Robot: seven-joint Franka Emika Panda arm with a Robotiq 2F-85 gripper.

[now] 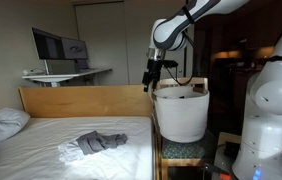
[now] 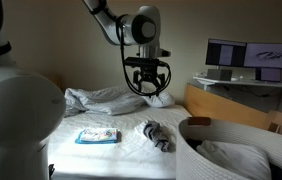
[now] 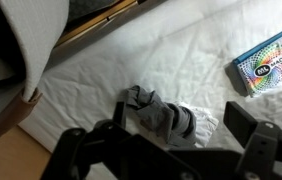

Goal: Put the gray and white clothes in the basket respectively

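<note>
gripper (image 3: 178, 140) jaws apart (empty) | gray cloth (image 3: 153, 112) on bed (image 3: 206, 55) below it, well apart

Arm (image 1: 181, 22): smooth, rounded white shells with dark bands at the joints (image 1: 193, 10).

Lower links (image 1: 271, 95): bulky, glossy white, cylindrical with domed ends. The same white casing fills the near corner in an exterior view (image 2: 11, 105).

Wrist (image 2: 143, 24): round white housing with a dark circular face.

Gripper (image 2: 147, 88): black throughout and matte, a blocky body carrying two fingers (image 3: 89, 150). In the wrist view the fingers are built of angular black bars with flat faces and hard edges.

Screws: round heads visible on the black finger bars in the wrist view. Markings: too small to tell in any view.
</note>
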